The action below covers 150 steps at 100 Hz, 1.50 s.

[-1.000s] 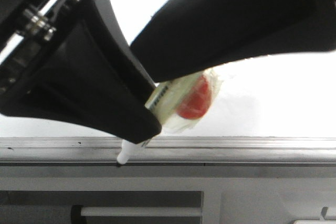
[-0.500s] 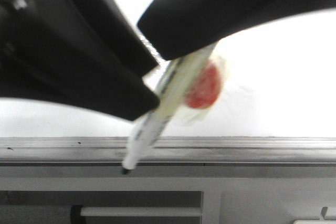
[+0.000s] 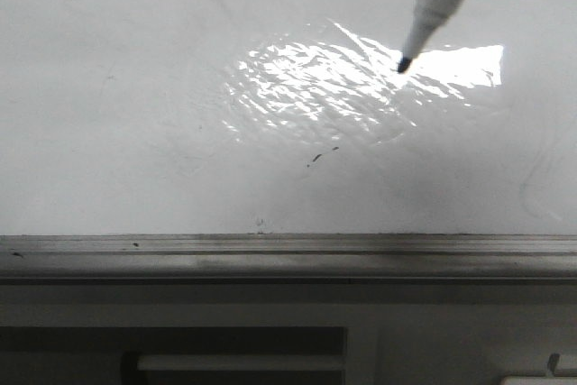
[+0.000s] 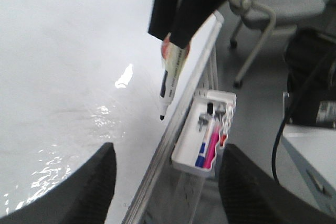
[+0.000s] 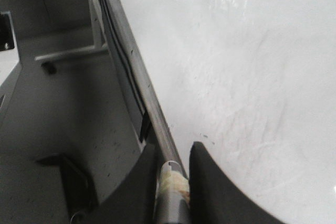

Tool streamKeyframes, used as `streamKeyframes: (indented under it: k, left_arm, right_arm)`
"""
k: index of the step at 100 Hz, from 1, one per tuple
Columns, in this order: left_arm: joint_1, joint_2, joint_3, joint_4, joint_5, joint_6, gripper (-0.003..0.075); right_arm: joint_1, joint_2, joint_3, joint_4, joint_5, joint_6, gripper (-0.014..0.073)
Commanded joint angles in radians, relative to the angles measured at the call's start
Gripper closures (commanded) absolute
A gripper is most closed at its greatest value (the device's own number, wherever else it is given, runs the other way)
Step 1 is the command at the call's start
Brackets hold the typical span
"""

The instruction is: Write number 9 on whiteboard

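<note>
The whiteboard [image 3: 135, 114] fills the front view, glossy white with a bright glare patch. The number 9 is out of view; only tiny stray black dashes [image 3: 315, 159] mark the board. A marker [image 3: 442, 2] slants in from the upper right, its black tip [image 3: 403, 65] at the edge of the glare; whether it touches the board I cannot tell. My right gripper [image 5: 174, 153] is shut on the marker [image 5: 172, 192]. The left wrist view shows that right gripper [image 4: 170, 38] holding the marker [image 4: 171, 74] over the whiteboard [image 4: 63, 66]. My left gripper [image 4: 168, 150] is open and holds nothing.
A grey metal rail [image 3: 288, 245] edges the board along its bottom. A white tray [image 4: 185, 142] with blue and pink markers hangs beside the rail [image 4: 173, 124]. An office chair [image 4: 278, 3] and cables stand on the floor beyond.
The right gripper, which blocked the front view, has lifted out of it. The marker tip went from the rail up and to the right, to over the glare patch.
</note>
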Motion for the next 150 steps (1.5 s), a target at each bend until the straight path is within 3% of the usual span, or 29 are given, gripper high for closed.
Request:
streamKeyframes:
  k: [1,19,30,50,68,77,83,125,150]
  left_arm:
    - [-0.005,-0.081,0.029,-0.004,-0.170,-0.119,0.0382]
    - [-0.005,-0.186,0.147,-0.045,-0.320,-0.165,0.0440]
    - [-0.005,-0.196,0.185,-0.067,-0.358,-0.165,0.0514]
    - [-0.005,-0.196,0.195,-0.069,-0.362,-0.165,0.0741]
    - [-0.005,-0.196,0.195,-0.069,-0.362,-0.165,0.0741]
    - [-0.005,-0.196,0.195,-0.069,-0.362,-0.165,0.0741]
    - [-0.005,-0.196,0.195,-0.069,-0.362,-0.165,0.0741]
    - [-0.005,-0.194,0.196,-0.069,-0.364,-0.165,0.0741]
    - [-0.005,-0.194,0.196,-0.069,-0.364,-0.165,0.0741]
  right_arm:
    - [0.012,-0.094,0.091,-0.039,-0.214,0.030,0.0631]
    - [0.017,-0.276,0.387,-0.112,-0.596,0.030,0.0631]
    - [0.017,-0.300,0.450,-0.223,-0.742,0.030,0.0632]
    - [0.017,-0.246,0.435,-0.411,-0.703,0.030,0.0634]
    - [0.017,-0.231,0.342,-0.406,-0.525,0.059,0.0634]
    - [0.017,-0.231,0.277,-0.386,-0.460,0.269,0.0634]
    - [0.017,-0.231,0.265,-0.387,-0.462,0.367,0.0634]
    - [0.017,-0.151,0.326,-0.622,-0.563,0.369,0.0634]
    - [-0.095,-0.126,0.326,-0.622,-0.609,0.471,0.0634]
